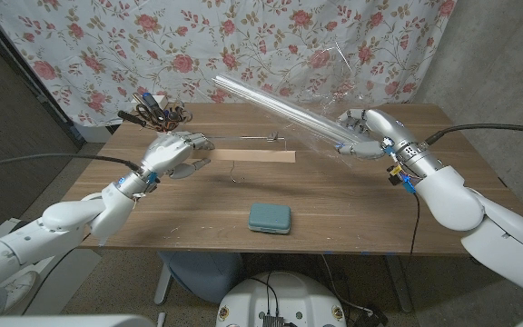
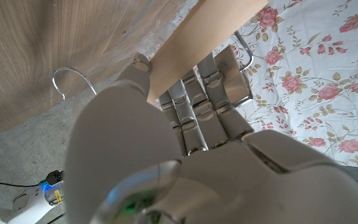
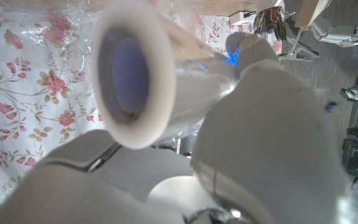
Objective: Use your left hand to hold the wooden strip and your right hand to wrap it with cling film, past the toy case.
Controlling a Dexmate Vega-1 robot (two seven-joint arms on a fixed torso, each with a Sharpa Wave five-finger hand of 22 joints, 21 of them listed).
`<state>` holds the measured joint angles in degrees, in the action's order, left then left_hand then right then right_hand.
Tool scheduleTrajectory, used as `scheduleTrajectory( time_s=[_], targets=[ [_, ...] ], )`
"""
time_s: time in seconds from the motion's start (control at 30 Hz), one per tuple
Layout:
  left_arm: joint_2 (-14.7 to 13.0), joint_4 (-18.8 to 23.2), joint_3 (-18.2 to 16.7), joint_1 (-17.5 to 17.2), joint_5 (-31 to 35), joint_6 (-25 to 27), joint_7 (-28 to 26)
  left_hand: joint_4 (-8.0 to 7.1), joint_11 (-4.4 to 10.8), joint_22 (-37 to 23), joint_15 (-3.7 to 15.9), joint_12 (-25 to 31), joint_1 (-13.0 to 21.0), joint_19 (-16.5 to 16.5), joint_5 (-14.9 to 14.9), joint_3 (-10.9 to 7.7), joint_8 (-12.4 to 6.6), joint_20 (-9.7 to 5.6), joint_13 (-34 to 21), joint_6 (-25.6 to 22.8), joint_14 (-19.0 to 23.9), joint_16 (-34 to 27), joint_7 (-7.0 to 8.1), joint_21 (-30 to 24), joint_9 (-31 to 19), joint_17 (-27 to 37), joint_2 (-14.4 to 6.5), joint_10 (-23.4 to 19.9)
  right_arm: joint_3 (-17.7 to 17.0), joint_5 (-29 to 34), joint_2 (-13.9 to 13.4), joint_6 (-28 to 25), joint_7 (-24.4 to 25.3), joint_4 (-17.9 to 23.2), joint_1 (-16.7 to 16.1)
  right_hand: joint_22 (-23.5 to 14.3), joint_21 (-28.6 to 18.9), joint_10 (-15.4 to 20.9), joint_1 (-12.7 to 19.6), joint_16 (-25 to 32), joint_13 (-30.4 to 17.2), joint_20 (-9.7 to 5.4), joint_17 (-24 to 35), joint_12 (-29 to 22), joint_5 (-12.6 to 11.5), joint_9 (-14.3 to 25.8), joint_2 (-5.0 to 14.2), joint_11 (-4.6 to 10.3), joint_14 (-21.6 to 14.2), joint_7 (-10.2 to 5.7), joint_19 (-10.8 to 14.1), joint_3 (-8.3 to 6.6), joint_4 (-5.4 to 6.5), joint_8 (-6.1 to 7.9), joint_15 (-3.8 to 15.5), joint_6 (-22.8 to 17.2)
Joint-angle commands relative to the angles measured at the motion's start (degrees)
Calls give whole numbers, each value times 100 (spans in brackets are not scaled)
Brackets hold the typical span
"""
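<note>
Nearest the head camera, close to the table's [image 1: 352,232] front edge, lies a small teal toy case [image 1: 270,218], flat on the wood and well apart from both hands. Beyond it, a pale wooden strip [image 1: 252,156] stretches across the middle of the table; the left hand [image 1: 175,153] grasps its left end, and in the left wrist view the strip [image 2: 197,43] runs out between the thumb and the closed fingers [image 2: 213,93], so this hand is clamped on it. Just beside the strip, up off the tabletop, juts its thin bent wire [image 1: 236,170] hook. The right hand [image 1: 363,133], raised above the right side of the table, grips one end of a long cling film roll [image 1: 280,106], which slants up and away toward the table's far left above the strip without touching it. In the right wrist view the roll's open core end [image 3: 132,78] shows close up, with the hand [image 3: 272,124] wrapped around the tube. Loose clear film [image 1: 320,136] hangs crumpled near that hand. Behind the left hand stands a holder of scissors [image 1: 157,111], before a floral curtain [image 1: 243,36]. No readable writing or label shows on anything.
</note>
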<state>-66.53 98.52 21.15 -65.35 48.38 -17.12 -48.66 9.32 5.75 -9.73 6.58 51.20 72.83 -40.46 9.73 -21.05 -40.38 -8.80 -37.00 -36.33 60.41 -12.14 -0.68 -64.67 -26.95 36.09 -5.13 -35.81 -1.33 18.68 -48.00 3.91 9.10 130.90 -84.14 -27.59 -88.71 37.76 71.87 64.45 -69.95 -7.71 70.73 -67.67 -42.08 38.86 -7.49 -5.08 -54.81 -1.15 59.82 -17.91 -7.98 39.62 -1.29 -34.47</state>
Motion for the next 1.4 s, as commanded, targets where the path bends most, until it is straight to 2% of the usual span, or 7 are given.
scheduleTrajectory(
  time_s=[0.03, 0.47, 0.9, 1.2, 1.4],
  targets=[
    [27, -46, 210, 311, 92, -158, 169, -2, 308, -33, 639, 143, 96, 38, 33, -396, -496, 0, -19, -421, 621, -25, 420, -27, -5, 16, -149, -258, 40, -16, -11, 80, -186, 129, 53, -4, -27, 1453, 903, 1819, -155, -463, 13, -2295, 23, 15, 984, 1426, -1241, -43, 138, -634, -83, 36, 1347, -11],
    [134, -143, 476, 660, 222, -476, 384, -4, 314, -34, 639, 169, 97, 54, 29, -388, -508, 1, -2, -397, 607, -25, 415, -35, 9, 14, -157, -243, -3, 53, -76, -45, -394, 328, 206, 21, -30, 1452, 896, 1851, -155, -463, 12, -2297, 78, 11, 994, 1429, -1224, -45, 125, -637, -82, 44, 1346, -9],
    [263, -234, 598, 841, 141, -679, 557, 9, 315, -35, 634, 187, 109, 66, 30, -393, -527, 5, 20, -386, 609, -35, 409, -47, 22, 18, -146, -254, -186, 129, 5, 12, -470, 476, 130, 40, -38, 1458, 886, 1881, -156, -464, 12, -2298, 132, 2, 1004, 1429, -1209, -48, 121, -636, -84, 46, 1347, 3],
    [406, -433, 831, 1162, 277, -995, 805, 5, 312, -36, 631, 193, 104, 72, 31, -402, -540, 9, 26, -384, 606, -37, 414, -58, 36, 17, -146, -248, -239, 169, 72, -54, -576, 627, 146, 49, -39, 1458, 882, 1892, -156, -463, 13, -2298, 150, 19, 1005, 1427, -1205, -55, 123, -634, -84, 57, 1346, 12],
    [511, -569, 899, 1252, 181, -1079, 882, 8, 316, -36, 635, 190, 103, 77, 30, -403, -555, 10, 55, -399, 611, -37, 415, -64, 43, 9, -136, -266, -271, 168, 139, -24, -599, 656, 89, 55, -38, 1458, 878, 1898, -156, -463, 12, -2298, 163, 25, 1007, 1427, -1202, -62, 122, -633, -84, 64, 1346, 10]
  ],
)
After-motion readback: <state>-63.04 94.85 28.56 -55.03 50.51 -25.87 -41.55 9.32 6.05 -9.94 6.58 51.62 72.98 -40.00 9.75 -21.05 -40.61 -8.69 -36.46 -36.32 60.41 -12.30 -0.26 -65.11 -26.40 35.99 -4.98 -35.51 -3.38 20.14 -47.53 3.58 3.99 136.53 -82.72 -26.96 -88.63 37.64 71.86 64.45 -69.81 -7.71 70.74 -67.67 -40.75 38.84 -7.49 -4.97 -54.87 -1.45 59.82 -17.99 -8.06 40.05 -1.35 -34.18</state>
